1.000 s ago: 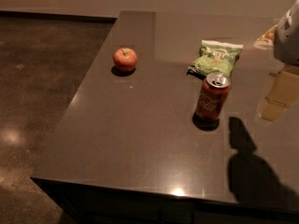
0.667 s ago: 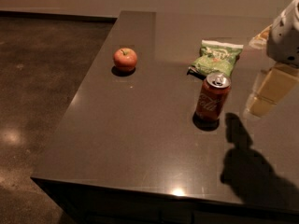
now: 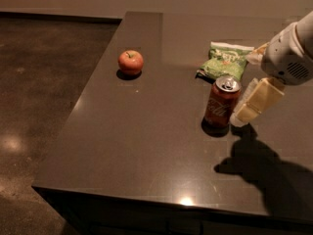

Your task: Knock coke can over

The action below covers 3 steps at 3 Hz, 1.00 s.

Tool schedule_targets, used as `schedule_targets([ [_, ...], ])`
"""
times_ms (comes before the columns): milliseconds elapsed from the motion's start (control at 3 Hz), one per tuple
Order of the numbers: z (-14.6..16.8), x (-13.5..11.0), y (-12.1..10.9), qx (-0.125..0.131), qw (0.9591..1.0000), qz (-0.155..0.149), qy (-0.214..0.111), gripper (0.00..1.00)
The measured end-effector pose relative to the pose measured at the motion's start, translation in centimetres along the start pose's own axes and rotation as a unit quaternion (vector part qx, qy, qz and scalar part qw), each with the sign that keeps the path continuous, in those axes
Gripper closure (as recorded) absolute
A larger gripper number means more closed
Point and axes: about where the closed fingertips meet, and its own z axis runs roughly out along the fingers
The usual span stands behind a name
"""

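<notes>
Much open bench [image 3: 146,146] lies left of the upright coke can [image 3: 222,102] toward the apple [image 3: 130,62], while the gripper [image 3: 240,117], fully open, hovers just right, snack bag [image 3: 224,62] behind.

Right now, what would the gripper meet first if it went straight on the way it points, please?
Probably the coke can: the gripper, close beside it, angles down toward its lower side. Depth is unclear, so it could reach the tabletop beside the can instead.
</notes>
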Motion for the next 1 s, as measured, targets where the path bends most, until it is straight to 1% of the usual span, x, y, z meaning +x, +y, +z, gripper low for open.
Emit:
schedule_targets([
  [333,1.8,-0.1,0.2,-0.014,0.9989,0.009,-0.045,0.00],
  [667,2.9,-0.5,0.4,-0.023,0.9966,0.013,-0.079,0.09],
  [1000,3.6,-0.9,0.6,-0.025,0.9941,0.014,-0.104,0.33],
])
